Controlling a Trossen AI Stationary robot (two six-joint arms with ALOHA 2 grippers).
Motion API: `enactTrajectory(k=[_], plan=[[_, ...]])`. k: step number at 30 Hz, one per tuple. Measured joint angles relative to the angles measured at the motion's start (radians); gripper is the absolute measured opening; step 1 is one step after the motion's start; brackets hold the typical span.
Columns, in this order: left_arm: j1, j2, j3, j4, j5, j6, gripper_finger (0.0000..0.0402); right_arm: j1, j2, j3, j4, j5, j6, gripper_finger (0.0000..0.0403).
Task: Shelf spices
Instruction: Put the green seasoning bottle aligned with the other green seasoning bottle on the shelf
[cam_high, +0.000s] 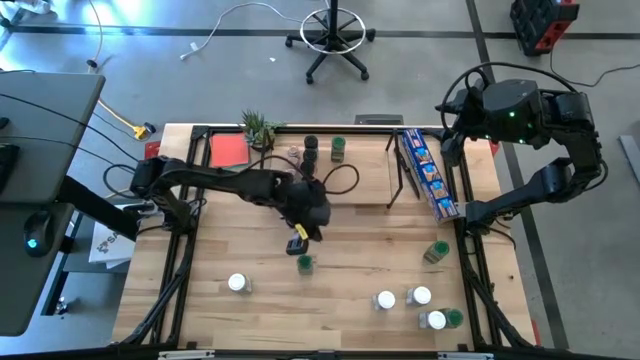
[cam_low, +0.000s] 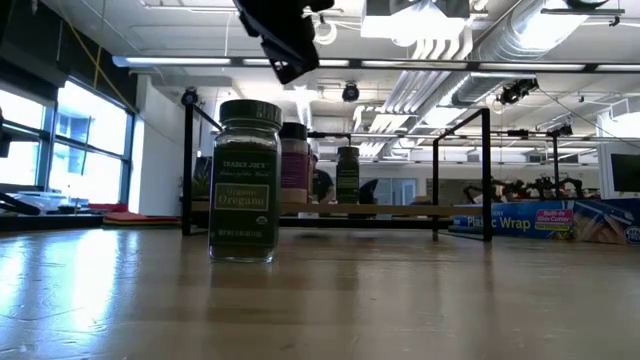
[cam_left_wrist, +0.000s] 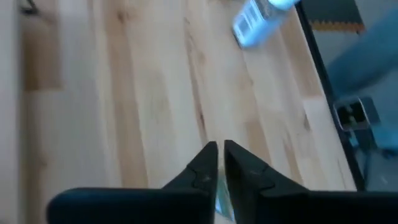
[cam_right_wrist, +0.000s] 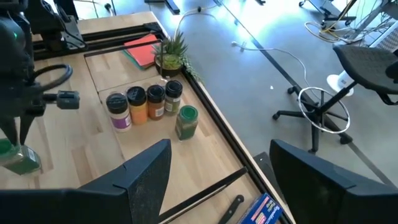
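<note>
Pale butcher-block table (cam_high: 350, 250) under bright ceiling lights; an upright glass oregano jar (cam_high: 304, 263) with a green lid stands directly below the left pincer (cam_high: 297, 243), whose fingers are pressed together on nothing. Shelf (cam_high: 370, 170) lies beyond, already carrying jars. Right pincer (cam_right_wrist: 217, 180) waits spread at the far corner.

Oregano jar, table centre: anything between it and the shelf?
Nothing visible on the table between the oregano jar and the shelf. The left gripper, shut, hangs above the jar. Other spice jars occupy the shelf's left end.
</note>
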Motion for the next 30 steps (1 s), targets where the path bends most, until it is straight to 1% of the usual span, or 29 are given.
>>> enactTrajectory(k=[3,5,9,12,15,18,21,25,30], plan=[[-0.013,-0.004,0.0,-0.073,0.045,0.004,0.0072,0.0,0.0,0.0,0.0,0.0,0.01,0.0268],[-0.034,-0.005,0.0,-0.148,0.047,-0.005,0.0109,0.0,0.0,0.0,0.0,0.0,0.019,0.0268],[-0.078,-0.005,0.0,-0.311,-0.052,-0.021,0.0184,0.0,0.0,0.0,0.0,0.0,0.023,0.0268],[-0.101,-0.005,0.0,-0.331,-0.061,-0.09,0.0235,0.0,0.0,0.0,0.004,0.0,0.012,0.0268],[-0.139,-0.002,0.0,-0.309,-0.086,-0.144,0.0269,0.0,0.0,0.0,0.011,0.0,0.002,0.0268],[-0.185,0.013,0.0,-0.281,-0.123,-0.179,0.0281,0.0,0.0,0.0,0.019,0.0,0.002,0.0268],[-0.229,0.027,0.0,-0.269,-0.227,-0.201,0.0282,0.0,0.0,0.0,0.019,0.0,0.009,0.0268],[-0.273,0.065,0.0,-0.209,-0.364,-0.209,0.0282,0.0,0.0,0.0,0.019,0.0,0.011,0.0268],[-0.272,0.082,-0.02,-0.116,-0.377,-0.21,0.0282,0.0,0.0,0.0,0.021,0.0,0.008,0.0268]])
